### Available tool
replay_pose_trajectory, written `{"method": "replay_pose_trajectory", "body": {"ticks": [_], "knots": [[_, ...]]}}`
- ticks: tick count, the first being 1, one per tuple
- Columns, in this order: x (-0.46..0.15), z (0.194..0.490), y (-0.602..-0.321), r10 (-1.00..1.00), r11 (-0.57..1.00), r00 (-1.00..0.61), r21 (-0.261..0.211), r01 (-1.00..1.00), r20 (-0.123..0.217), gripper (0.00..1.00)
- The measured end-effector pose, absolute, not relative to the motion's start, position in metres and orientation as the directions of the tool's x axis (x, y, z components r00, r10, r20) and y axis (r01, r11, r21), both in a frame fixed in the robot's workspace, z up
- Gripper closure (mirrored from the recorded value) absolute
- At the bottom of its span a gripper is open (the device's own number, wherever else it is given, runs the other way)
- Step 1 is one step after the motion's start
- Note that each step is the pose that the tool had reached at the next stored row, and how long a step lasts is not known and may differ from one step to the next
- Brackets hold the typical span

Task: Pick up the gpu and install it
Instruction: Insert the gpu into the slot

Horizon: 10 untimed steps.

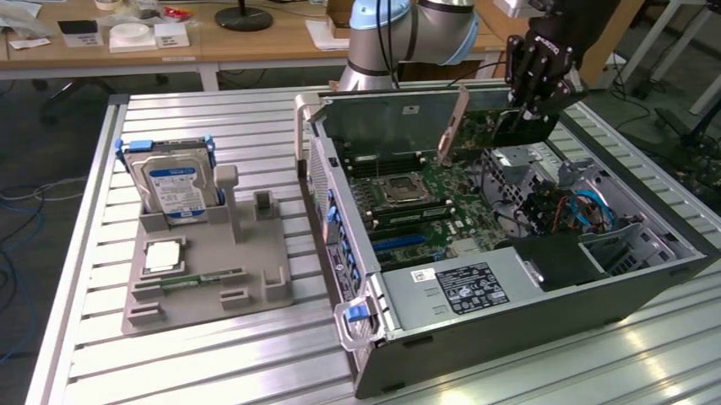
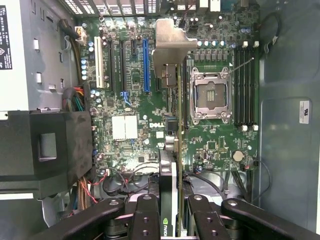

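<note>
While pincer clamps gpu edge-on, thin dark board, metal end bracket, open case holds green motherboard, CPU socket

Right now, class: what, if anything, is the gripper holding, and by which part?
The gripper holds the gpu, clamped across its flat faces at the end away from its metal bracket, above the open case.

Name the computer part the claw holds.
The gpu, the thin card held edge-on over the open case; the hard drive and memory stick sit in the grey holder.
</note>
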State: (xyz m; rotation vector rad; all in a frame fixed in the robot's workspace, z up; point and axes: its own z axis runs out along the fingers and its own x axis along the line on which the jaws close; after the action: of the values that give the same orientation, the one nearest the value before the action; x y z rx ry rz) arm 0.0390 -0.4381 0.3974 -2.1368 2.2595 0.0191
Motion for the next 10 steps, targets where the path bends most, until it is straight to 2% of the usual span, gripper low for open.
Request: {"method": "replay_pose_trajectory", "body": {"ticks": [10], "knots": [[0.02,0.397,-0.442,-0.998,0.056,-0.055,-0.021,-0.998,-0.032,0.73]]}}
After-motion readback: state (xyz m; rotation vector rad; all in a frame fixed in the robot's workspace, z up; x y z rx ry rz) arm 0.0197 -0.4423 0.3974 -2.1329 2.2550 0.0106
